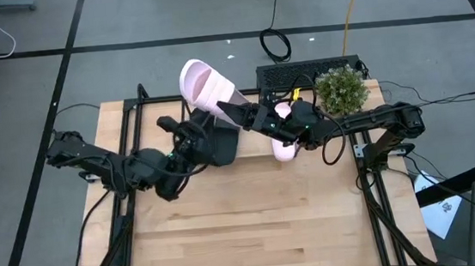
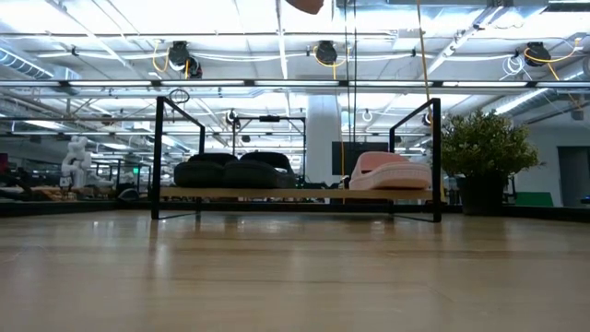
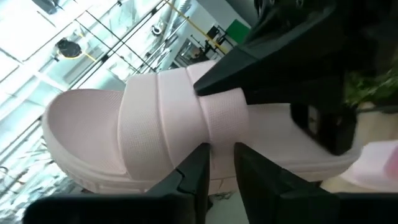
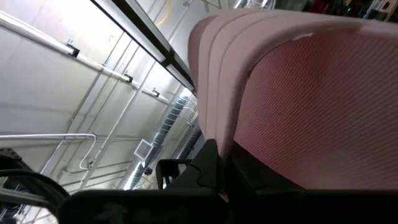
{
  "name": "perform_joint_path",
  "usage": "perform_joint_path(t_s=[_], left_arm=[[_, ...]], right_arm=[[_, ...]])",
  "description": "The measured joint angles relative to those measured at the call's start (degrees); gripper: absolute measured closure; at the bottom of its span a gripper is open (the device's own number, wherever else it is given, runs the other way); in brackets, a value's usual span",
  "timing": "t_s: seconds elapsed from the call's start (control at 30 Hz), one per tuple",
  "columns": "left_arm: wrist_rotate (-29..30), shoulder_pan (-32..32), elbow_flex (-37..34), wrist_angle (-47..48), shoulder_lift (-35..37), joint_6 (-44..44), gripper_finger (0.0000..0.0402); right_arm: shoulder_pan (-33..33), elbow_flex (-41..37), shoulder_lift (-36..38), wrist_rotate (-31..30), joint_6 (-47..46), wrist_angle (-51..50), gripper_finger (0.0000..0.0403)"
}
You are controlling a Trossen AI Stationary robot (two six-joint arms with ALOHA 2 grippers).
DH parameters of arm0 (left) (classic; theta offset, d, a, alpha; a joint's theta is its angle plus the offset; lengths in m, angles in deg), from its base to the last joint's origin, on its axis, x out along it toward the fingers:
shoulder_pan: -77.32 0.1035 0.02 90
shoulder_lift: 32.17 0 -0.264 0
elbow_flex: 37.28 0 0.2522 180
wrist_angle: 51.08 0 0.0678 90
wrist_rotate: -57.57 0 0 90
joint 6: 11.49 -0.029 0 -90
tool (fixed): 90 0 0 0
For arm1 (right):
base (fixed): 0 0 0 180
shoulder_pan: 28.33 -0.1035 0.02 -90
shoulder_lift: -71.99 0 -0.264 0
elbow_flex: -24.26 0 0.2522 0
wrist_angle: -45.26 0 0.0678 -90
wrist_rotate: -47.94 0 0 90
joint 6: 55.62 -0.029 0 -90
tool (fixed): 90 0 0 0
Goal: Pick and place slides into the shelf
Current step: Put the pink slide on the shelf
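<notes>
A pale pink slide hangs high above the table's far middle, between both grippers; a sliver of it shows at the top of the low view. My right gripper is shut on its strap. My left gripper comes at the slide's side from the left, nearly shut. Below, the shelf carries two black slides and a second pink slide, resting on their soles on the board. My left gripper is at the lower end of the wide strap, where it meets the sole's side, with nothing between its two fingers. The fingers come in level. The slide hangs clear of table and shelf. My right gripper pinches the strap's edge between its two fingers, slanting upward from the table's right. One finger lies over the strap's outer face. The slide is lifted clear, tilted, with its sole toward the far left.
A potted plant stands at the table's far right, beside the shelf's end. A black mesh object lies behind the shelf. Black frame rails run along the table's left and right sides. Bare wood fills the near half.
</notes>
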Motion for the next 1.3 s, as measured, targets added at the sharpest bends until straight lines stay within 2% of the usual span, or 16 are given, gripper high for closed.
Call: perform_joint_path(t_s=[0.1,0.2,0.33,0.6,1.0,1.3], left_arm=[[1.07,-2.32,0.00,-4.78,-0.06,-2.08,0.0300],[3.10,-4.52,0.00,-12.81,-0.11,-8.39,0.0278],[2.66,-6.54,0.28,-22.01,0.52,-14.79,0.0242],[3.15,-7.15,2.80,-19.00,1.54,-12.92,0.0192],[5.32,-6.43,2.89,-16.62,1.51,-11.15,0.0190],[7.64,-8.13,2.89,-17.01,1.68,-6.74,0.0190]], right_arm=[[-0.04,0.00,0.00,0.92,-0.02,0.36,0.0402],[-0.03,-0.04,-0.02,2.07,-0.11,0.09,0.0402],[-0.33,-0.13,-0.13,3.79,-0.10,-0.74,0.0402],[-0.55,-0.15,-0.15,3.44,0.49,-0.20,0.0402],[-0.22,-0.15,-0.13,3.20,3.51,0.13,0.0402],[0.04,-0.12,-0.09,6.58,3.41,-0.24,0.0402]])
